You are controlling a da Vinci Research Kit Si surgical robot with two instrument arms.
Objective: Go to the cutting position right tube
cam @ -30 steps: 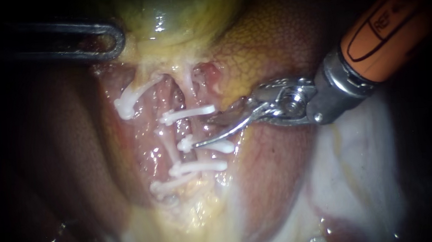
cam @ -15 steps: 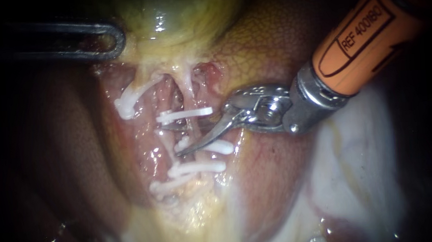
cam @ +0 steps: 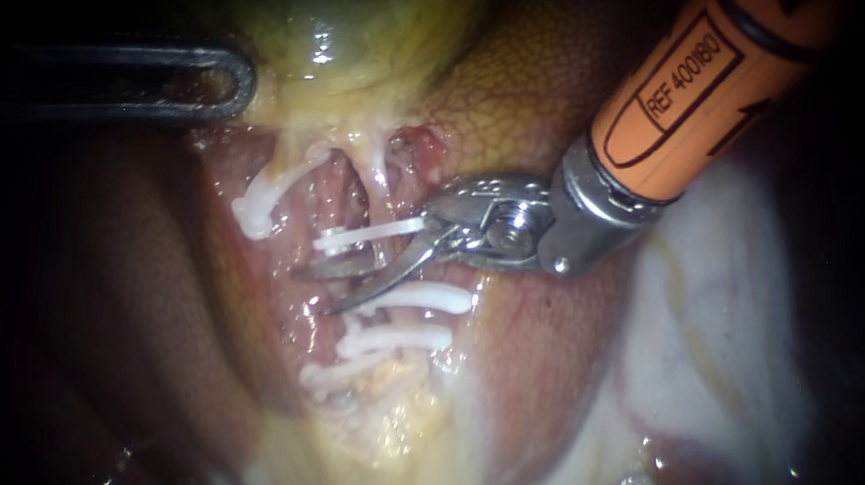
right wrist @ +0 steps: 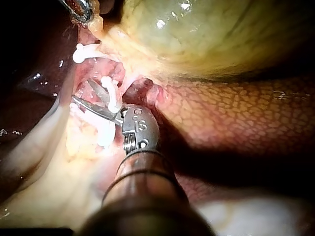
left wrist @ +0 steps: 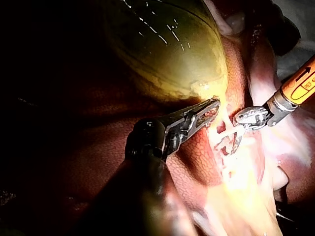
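- The gallbladder point(cam: 359, 27) is clamped at its neck by the left instrument point(cam: 228, 85), apparently to draw the right tube point(cam: 353, 280) taut.
- The right instrument point(cam: 327, 290) is held with blades parted astride that tube, between two white clips point(cam: 372, 233), where a cut would fall.

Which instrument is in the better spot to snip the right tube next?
Right. My right instrument has its blades open at the right tube, between white clips. My left instrument is up at the gallbladder, gripping it, away from that tube.
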